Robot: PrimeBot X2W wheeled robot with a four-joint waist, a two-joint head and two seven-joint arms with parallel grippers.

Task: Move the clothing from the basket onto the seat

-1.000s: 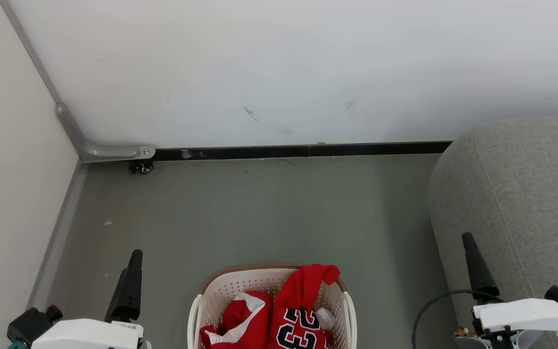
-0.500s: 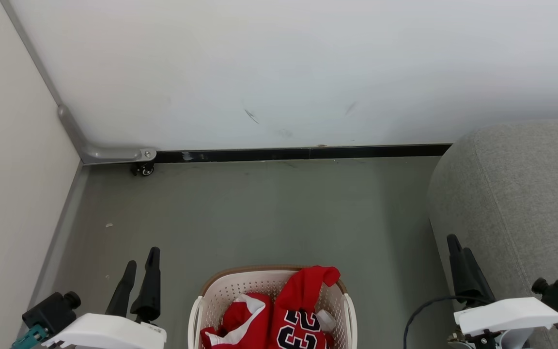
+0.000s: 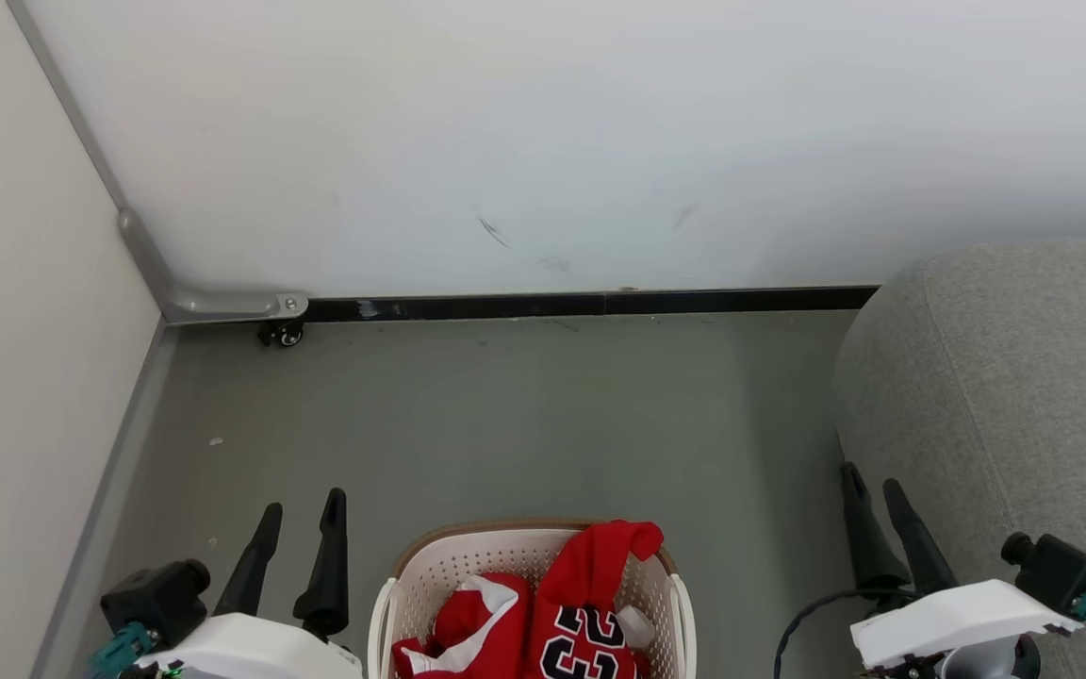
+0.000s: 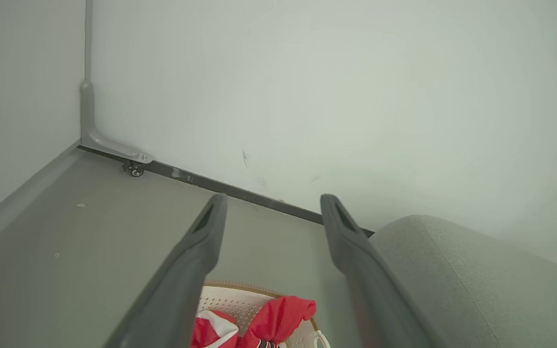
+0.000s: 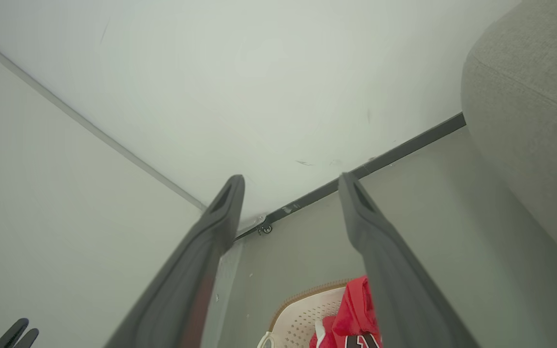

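Note:
The cream perforated basket (image 3: 468, 556) stands on the floor at the bottom middle, with the red and white clothing (image 3: 590, 585) heaped in it; a jersey numbered 23 lies on top and one red fold hangs over the far rim. My left gripper (image 3: 303, 505) hovers open just left of the basket. The right gripper (image 3: 871, 476) hovers open between the basket and the grey seat (image 3: 1024, 377). In the left wrist view, the open left gripper (image 4: 273, 198) frames the basket (image 4: 230, 299) and clothing, with the seat (image 4: 452, 270) outside to the right. Below the open right gripper (image 5: 290, 178) lie the basket (image 5: 298, 314) and clothing (image 5: 356, 309), with the seat (image 5: 525, 121) to the right.
A white wall with a black baseboard (image 3: 600, 302) closes the far side. A pale partition (image 3: 24, 377) runs down the left, with a grey bracket and small caster (image 3: 284, 332) at the corner. Grey floor (image 3: 505, 415) lies between wall and basket.
Both grippers have turned so that both fingers of each show, and have drifted inward toward the basket. The head camera has tipped slightly. The clothing and basket lie as before.

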